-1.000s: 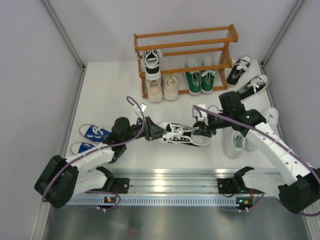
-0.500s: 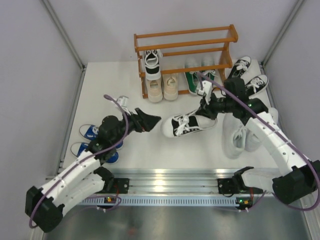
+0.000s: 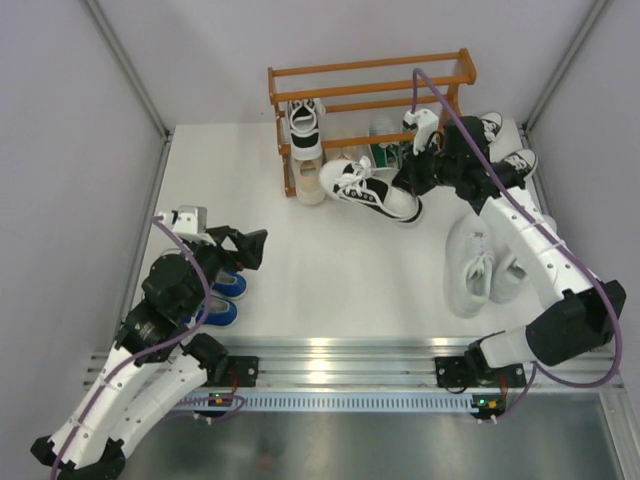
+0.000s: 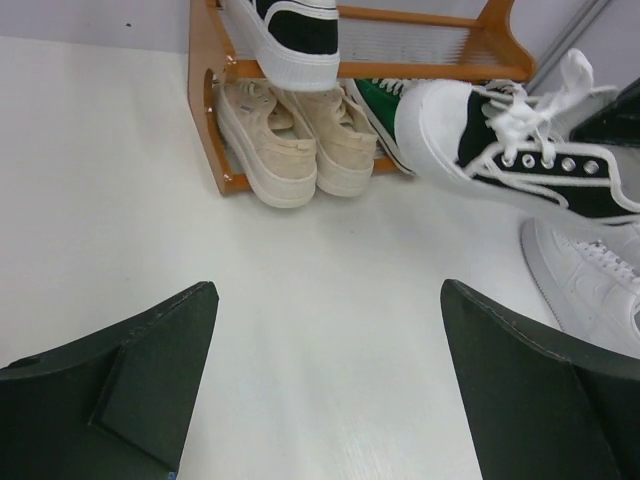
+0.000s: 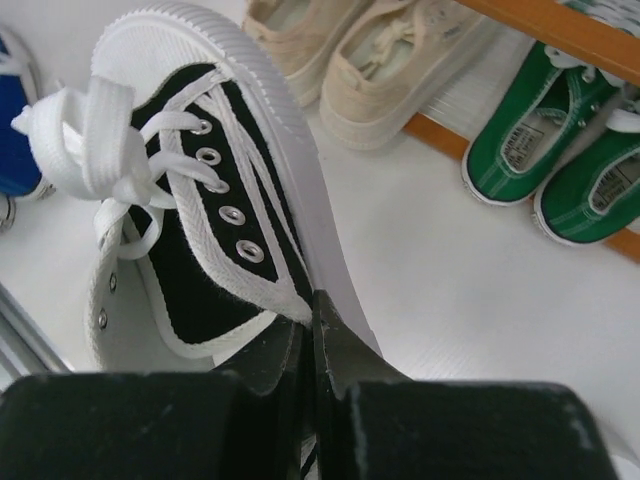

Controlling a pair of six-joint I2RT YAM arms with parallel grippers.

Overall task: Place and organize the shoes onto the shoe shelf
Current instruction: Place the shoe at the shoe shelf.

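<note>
My right gripper is shut on the side wall of a black shoe with white laces. It holds the shoe above the table, just in front of the orange-brown shoe shelf. A second black shoe sits on the middle tier. On the lowest tier are beige shoes and green shoes. My left gripper is open and holds nothing, at the left over the blue shoes.
A white pair lies on the table at the right, under my right arm. Another black pair lies to the right of the shelf. Grey walls close in both sides, and a metal rail runs along the near edge.
The left gripper opened, let go of the black shoe and drew back to the left. The right gripper closed on the shoe and carried it from mid-table up to the shelf.
</note>
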